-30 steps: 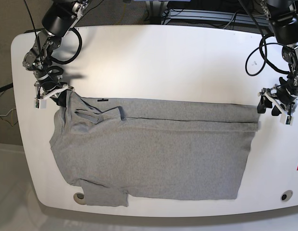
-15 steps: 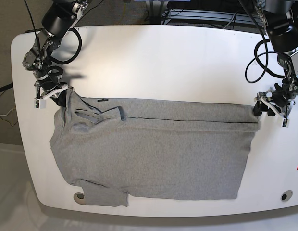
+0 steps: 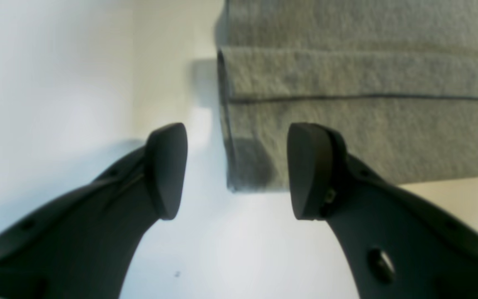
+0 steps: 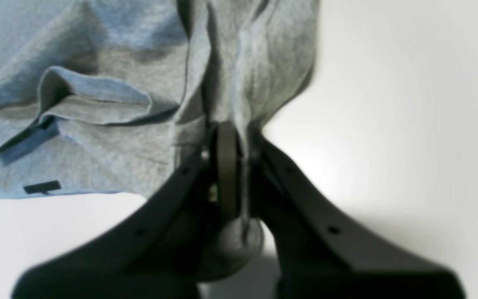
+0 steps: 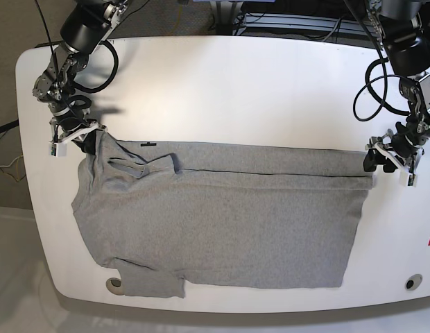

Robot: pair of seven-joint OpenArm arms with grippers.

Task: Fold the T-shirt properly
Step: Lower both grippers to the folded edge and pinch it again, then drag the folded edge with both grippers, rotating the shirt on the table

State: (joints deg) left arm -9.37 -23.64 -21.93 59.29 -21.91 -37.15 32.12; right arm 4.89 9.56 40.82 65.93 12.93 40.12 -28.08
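In the base view, the heather-grey short-sleeved cotton T-shirt (image 5: 222, 215) lies spread plain side up across the near half of the white rounded bench (image 5: 229, 83). Its far edge is doubled over into a long narrow band that runs from left to right. One sleeve hangs off the near left of the shirt, close to the bench's near edge. At the far left corner of the shirt, the right hand (image 5: 80, 137) is pressed into the cloth. At the far right corner, the left hand (image 5: 387, 158) sits just beside the end of the folded band, low over the bench.

In the left wrist view, the left hand (image 3: 237, 170) has its two dark fingers (image 3: 166, 170) spread apart. The corner of the folded band (image 3: 347, 104) lies between and just beyond them. One finger stands over bare bench (image 3: 56, 83) and the other over the cloth's edge. Neither pad clearly touches the fabric, and a dark seam line crosses the band.

In the right wrist view, the right hand (image 4: 232, 174) is clamped on a bunched ridge of the T-shirt (image 4: 118, 95), its dark fingers pressed together with grey cloth pinched between them. Creased fabric, with a folded flap and a small black tab (image 4: 42, 187), spreads to the left. Bare white bench (image 4: 409, 104) lies to the right.
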